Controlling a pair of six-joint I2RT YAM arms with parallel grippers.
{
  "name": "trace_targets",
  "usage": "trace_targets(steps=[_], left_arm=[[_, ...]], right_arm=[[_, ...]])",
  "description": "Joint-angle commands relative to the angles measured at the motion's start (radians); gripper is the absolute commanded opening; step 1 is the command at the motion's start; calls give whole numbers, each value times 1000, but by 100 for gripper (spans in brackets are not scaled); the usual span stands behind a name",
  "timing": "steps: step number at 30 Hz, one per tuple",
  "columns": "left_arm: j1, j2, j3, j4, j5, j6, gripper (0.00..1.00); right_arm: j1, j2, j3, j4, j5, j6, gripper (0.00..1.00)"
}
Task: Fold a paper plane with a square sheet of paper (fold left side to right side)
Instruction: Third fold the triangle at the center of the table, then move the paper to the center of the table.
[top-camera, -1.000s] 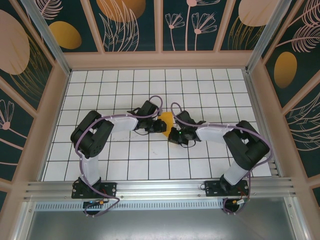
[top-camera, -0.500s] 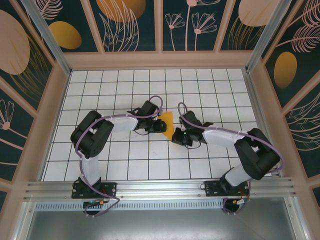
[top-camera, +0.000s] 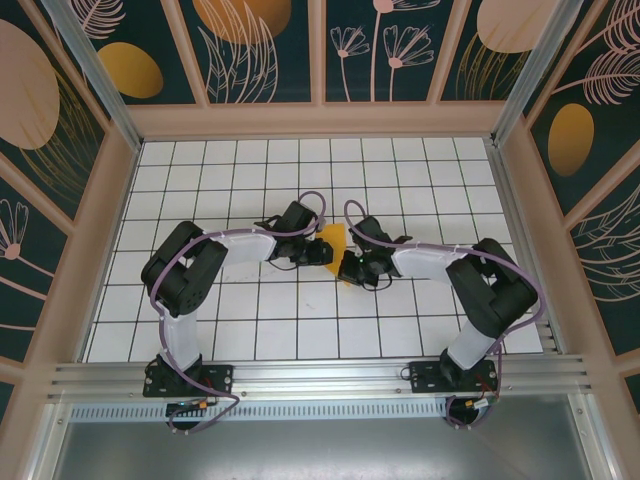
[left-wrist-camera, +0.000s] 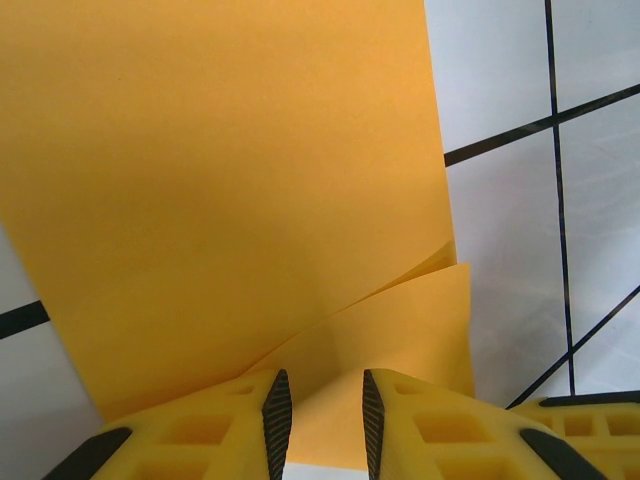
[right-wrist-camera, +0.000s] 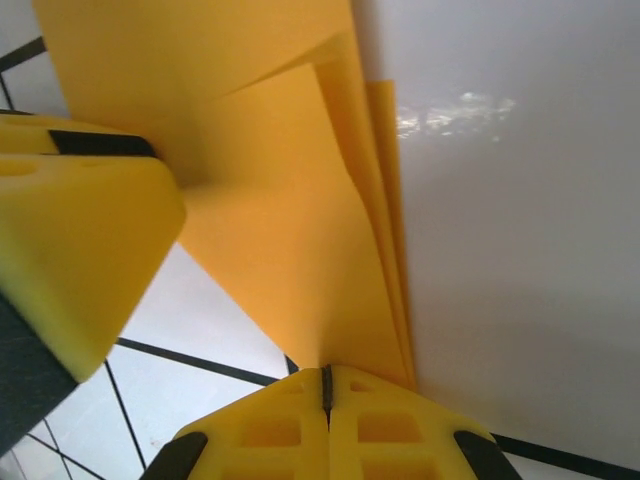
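From above, the orange sheet of paper (top-camera: 338, 240) lies near the middle of the white gridded surface (top-camera: 250, 170). It shows as a narrow folded sliver, since both wrists crowd over it. The left arm (top-camera: 235, 245) reaches in from the left of the frame and the right arm (top-camera: 430, 262) from the right. Their black wrist housings cover most of the sheet, and the left jaws and right jaws themselves are hidden from this height. Purple cables (top-camera: 312, 197) loop above each wrist, and patterned dark walls (top-camera: 240, 40) ring the surface.

The left wrist view shows what the overhead cannot. The paper (left-wrist-camera: 220, 180) spreads across the upper left of the frame, with a raised flap running down to the bottom edge. The left jaws stand narrowly parted, one yellow finger (left-wrist-camera: 235, 430) on each side of that flap. Paper is visible in the gap between them. White surface and black grid lines (left-wrist-camera: 500, 140) lie to the right.

In the right wrist view the layered folds (right-wrist-camera: 290, 230) narrow to a point at the bottom centre. There the right jaws are pressed together, pushing down on top of the paper near the point. A large blurred yellow finger (right-wrist-camera: 80, 250) of the left jaws blocks the left of the frame, touching the sheet
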Motion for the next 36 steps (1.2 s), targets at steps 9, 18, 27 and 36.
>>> trace_targets(steps=[9, 18, 27, 36], left_arm=[[3, 46, 5, -80, -62, 39, 30], [3, 29, 8, -76, -52, 37, 32], [16, -94, 70, -84, 1, 13, 46], [89, -246, 19, -84, 0, 2, 63]], right_arm=[[6, -63, -141, -116, 6, -13, 5], [-5, -151, -149, -120, 4, -49, 5], [-74, -220, -33, -55, -52, -184, 15], [-166, -126, 42, 66, -95, -411, 43]])
